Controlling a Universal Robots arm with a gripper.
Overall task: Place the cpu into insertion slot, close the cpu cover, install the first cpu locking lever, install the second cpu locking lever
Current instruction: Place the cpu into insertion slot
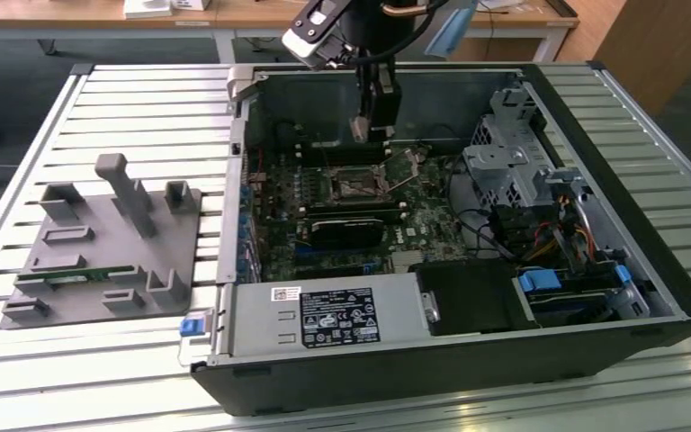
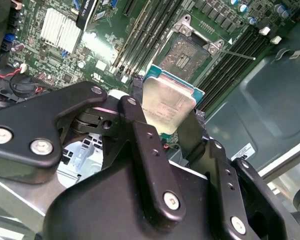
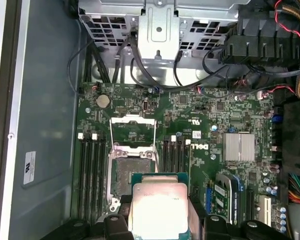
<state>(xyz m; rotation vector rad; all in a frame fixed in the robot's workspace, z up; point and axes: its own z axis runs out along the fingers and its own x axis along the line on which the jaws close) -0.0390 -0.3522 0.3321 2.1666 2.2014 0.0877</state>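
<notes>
Black fingers [image 2: 142,135] of the gripper [image 2: 165,117] are clamping the cpu [image 2: 169,97] by two opposite edges, its silver-grey metal top facing the camera in both wrist views and its green rim showing around the plate. In the first wrist view the cpu [image 3: 160,207] is hanging in the air above the motherboard [image 3: 200,115], just short of the insertion slot [image 3: 131,175], which is lying bare with its dark centre exposed and nothing seated in it. Beyond the slot, the cpu cover [image 3: 134,127] is standing swung open, its silvery frame and large square window showing against the green board. In the second wrist view a thin locking lever [image 2: 237,54] is sticking out sideways from the corner of the insertion slot [image 2: 190,55]. Long narrow memory slots [image 3: 90,170] are running along both sides of the socket, and a ribbed silver heat sink [image 3: 239,146] is sitting well apart from it on the board. In the exterior view the gripper [image 1: 373,126] is reaching down into the open computer case [image 1: 442,360], poised above the insertion slot [image 1: 352,187]. On the exterior view's left, a grey fixture [image 1: 105,243] is resting on the slatted metal worktop [image 1: 141,99], beside the case.
</notes>
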